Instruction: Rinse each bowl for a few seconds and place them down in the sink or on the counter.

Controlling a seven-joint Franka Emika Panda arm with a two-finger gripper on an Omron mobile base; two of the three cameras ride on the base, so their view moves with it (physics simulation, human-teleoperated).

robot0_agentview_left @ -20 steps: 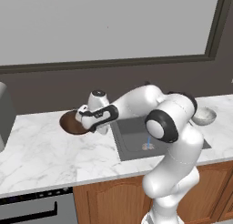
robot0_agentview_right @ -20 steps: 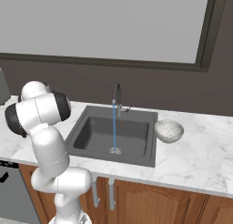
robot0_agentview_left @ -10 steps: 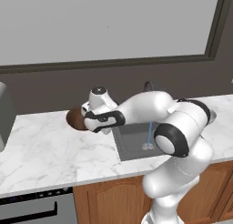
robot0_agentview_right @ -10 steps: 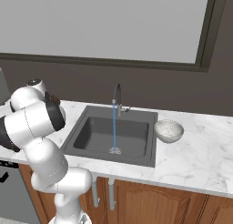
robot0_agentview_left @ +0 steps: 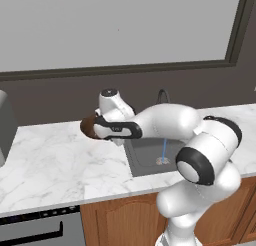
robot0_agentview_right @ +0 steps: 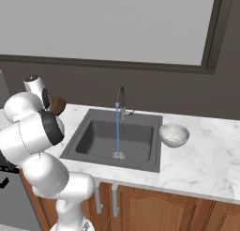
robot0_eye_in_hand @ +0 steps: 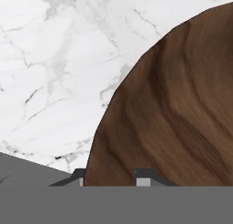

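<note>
1. Pincer is gripping the dark brown bowl at its rim, jaws narrow, one tip on each side of the wall.
2. In the hand view the brown bowl is filling the right side, with white marble counter lying behind it.
3. In the left base view the brown bowl is hanging above the counter, left of the sink, tilted on its side, apart from the marble.
4. Hand is pointing down toward the counter; the wrist is sitting over the sink's left edge.
5. Arm is bending from its base low in front of the cabinets, elbow bulging over the sink's front rim, forearm reaching left across the basin.
6. In the right base view the brown bowl is peeking out behind the arm's shoulder, left of the sink.
7. Faucet is standing at the sink's back edge, and a thin blue stream of water is running down to the drain.
8. Pale grey-white bowl is sitting upright on the counter just beside the sink's right rim.
9. Brown cabinet doors are running below the sink.
10. Arm's forearm is blocking part of the basin in the left base view.
</note>
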